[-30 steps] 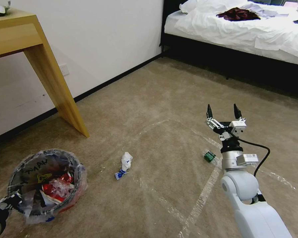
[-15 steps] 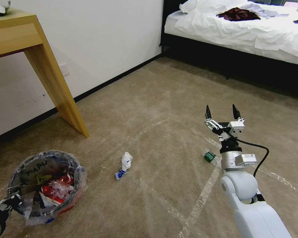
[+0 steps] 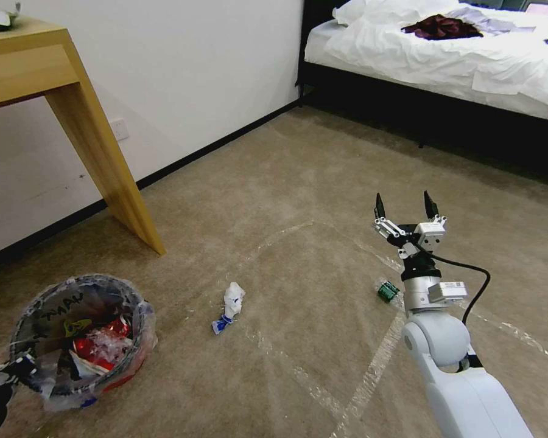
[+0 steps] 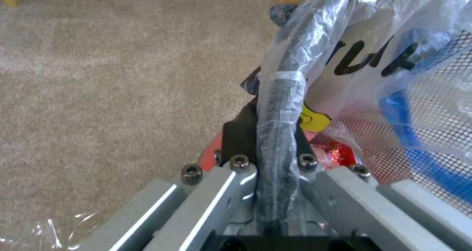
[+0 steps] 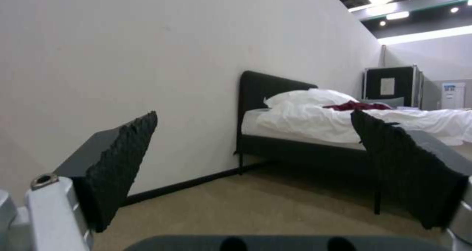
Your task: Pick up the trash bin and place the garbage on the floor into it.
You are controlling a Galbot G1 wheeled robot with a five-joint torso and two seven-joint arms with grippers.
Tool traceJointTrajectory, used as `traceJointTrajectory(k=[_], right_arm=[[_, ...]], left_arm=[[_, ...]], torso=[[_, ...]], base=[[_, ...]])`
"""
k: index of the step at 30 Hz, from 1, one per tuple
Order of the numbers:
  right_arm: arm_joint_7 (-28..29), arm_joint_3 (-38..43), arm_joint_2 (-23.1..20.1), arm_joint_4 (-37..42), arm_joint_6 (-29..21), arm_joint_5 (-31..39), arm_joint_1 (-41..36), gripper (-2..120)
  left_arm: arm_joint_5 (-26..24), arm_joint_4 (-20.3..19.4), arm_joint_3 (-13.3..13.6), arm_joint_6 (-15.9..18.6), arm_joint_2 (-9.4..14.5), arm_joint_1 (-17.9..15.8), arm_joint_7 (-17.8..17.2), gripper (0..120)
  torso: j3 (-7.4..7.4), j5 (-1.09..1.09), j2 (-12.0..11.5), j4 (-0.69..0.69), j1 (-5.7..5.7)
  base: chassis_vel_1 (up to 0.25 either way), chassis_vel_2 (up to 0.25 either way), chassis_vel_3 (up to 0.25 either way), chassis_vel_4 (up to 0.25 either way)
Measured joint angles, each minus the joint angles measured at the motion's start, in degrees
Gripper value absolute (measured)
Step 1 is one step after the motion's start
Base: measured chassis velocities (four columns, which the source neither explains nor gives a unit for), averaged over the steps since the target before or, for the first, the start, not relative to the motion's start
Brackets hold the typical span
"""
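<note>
The dark mesh trash bin [image 3: 79, 340], lined with a crinkled clear bag with black writing, is low at the left over the carpet floor [image 3: 298, 182]. It holds red wrappers and clear plastic. My left gripper [image 3: 9, 372] is shut on its near rim [image 4: 280, 107], bag and all, as the left wrist view shows close up. Two pieces of garbage lie on the floor: a crumpled white tissue with a blue bit [image 3: 230, 306], and a green-labelled bottle [image 3: 388, 291] just beside my right arm. My right gripper [image 3: 405, 210] is raised above the carpet, open and holding nothing, its fingers [image 5: 118, 162] spread wide.
A wooden desk leg [image 3: 112, 176] stands by the wall behind the bin. A bed with white bedding [image 3: 444, 55] and a dark frame closes off the far right. Shiny tape lines [image 3: 371, 365] cross the carpet.
The whole picture has shifted a little, so the camera moved. My right arm has sunk slightly. Both grippers hold the same state as before.
</note>
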Motion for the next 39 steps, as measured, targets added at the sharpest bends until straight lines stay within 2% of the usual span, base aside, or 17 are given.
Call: traceJointTrajectory(k=[28, 39], right_arm=[[-0.2, -0.4, 0.5, -0.57, 1.14, -1.18, 0.2, 100], [-0.24, -3.76, -0.52, -0.53, 0.94, -0.23, 2.24, 100]], left_arm=[[-0.08, -0.88, -0.16, -0.06, -0.38, 0.69, -0.1, 0], [0.29, -0.98, -0.11, -0.1, -1.04, 0.61, -0.04, 0]], torso=[[0.0, 0.0, 0.0, 0.0, 0.0], [0.0, 0.0, 0.0, 0.0, 0.0]], base=[[-0.032, 0.033, 0.035, -0.038], [0.0, 0.0, 0.0, 0.0]])
